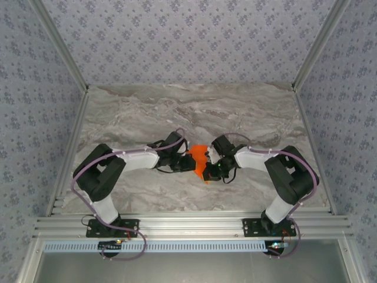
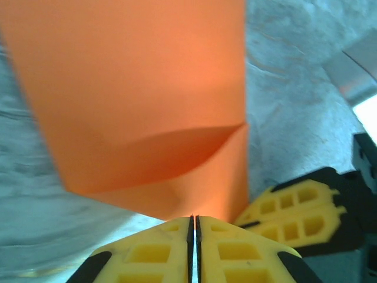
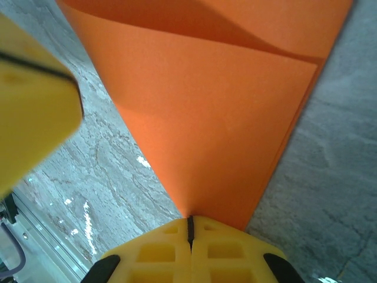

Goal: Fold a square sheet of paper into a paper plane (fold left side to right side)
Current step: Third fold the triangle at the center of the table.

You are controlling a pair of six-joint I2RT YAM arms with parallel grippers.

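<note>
The orange-red square sheet of paper [image 1: 200, 157] is folded over on itself and sits mid-table between my two grippers. In the left wrist view the sheet [image 2: 147, 88] shows a curled inner layer, and its lower tip runs into my left gripper [image 2: 194, 218], whose jaws are closing on it. My right gripper [image 3: 189, 219] is shut on another tapering corner of the sheet [image 3: 224, 118]. From above, the left gripper [image 1: 192, 163] and right gripper [image 1: 211, 171] face each other across the paper. A paper plane is out of view.
The grey marbled tabletop [image 1: 194, 112] stretches behind and to both sides of the paper. Aluminium rails [image 1: 188, 224] run along the near edge by the arm bases. The right gripper's yellow fingers [image 2: 288, 206] sit close beside my left jaws.
</note>
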